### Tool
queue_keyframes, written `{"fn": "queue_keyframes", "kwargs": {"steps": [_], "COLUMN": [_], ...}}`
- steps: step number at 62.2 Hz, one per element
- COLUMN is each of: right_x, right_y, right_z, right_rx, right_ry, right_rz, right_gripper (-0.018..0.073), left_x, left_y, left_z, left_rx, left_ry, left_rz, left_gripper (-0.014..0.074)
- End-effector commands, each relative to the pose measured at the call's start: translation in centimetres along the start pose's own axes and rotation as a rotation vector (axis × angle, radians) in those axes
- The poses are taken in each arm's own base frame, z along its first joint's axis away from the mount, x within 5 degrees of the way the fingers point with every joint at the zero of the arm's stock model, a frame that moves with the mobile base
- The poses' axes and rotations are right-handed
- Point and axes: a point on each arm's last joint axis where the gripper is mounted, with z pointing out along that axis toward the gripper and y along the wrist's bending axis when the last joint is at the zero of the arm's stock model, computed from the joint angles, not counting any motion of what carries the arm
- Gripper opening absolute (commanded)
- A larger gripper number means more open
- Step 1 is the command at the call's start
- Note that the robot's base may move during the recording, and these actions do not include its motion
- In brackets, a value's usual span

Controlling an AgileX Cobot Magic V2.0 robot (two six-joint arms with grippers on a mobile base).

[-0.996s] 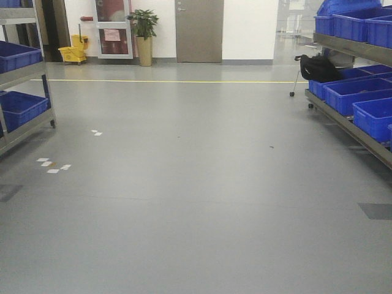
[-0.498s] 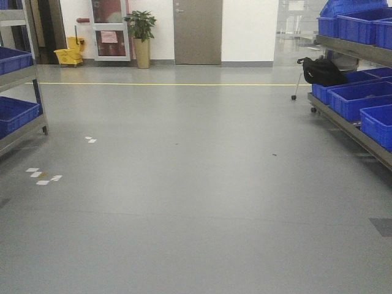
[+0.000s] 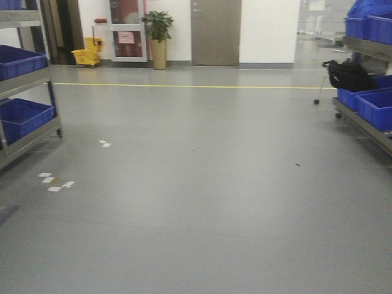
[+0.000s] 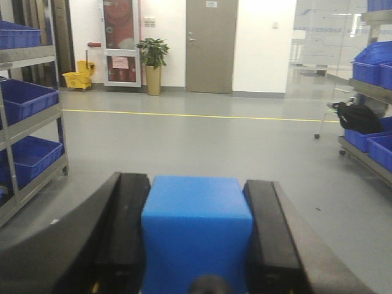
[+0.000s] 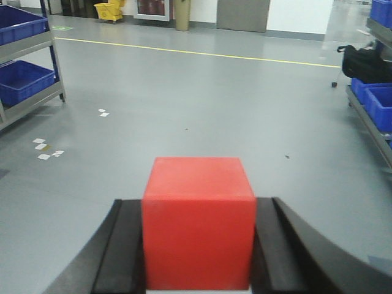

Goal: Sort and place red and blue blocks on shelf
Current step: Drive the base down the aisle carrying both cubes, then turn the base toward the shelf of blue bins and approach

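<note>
1 blue blk (image 4: pixel 196 236), 1 red blk (image 5: pixel 199 223) (gripped).

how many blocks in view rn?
2. Blue block clamped in the left gripper, red block in the right gripper. None visible elsewhere; the bins could hide more.

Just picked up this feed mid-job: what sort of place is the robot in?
Probably a warehouse or factory storeroom: steel racks of blue bins line both sides of a wide grey floor with a yellow line, and a mop bucket stands by the far doors.
</note>
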Motion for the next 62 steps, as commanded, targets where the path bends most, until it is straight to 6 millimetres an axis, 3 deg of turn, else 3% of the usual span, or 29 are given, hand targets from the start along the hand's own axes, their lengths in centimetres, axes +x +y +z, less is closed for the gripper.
{"fn": "queue_keyframes", "kwargs": {"steps": [1,62], "right_x": [-1.63,-1.63], "right_y": [-0.04,-0.04], "right_z": [-0.18,-0.18], "right_rx": [0.009,0.009], "right_ry": [-0.107,-0.107], "right_rz": [-0.01,-0.01], "right_gripper": [0.0055,0.0055], "left_x": [-1.77,-1.77], "left_y": [-0.07,-0.07], "left_z": [-0.03,-0.03], "left_rx": [0.004,0.004], "left_ry": [-0.112,-0.112], "left_rz": [-0.01,-0.01], "left_gripper": [0.0132,0.0132]}}
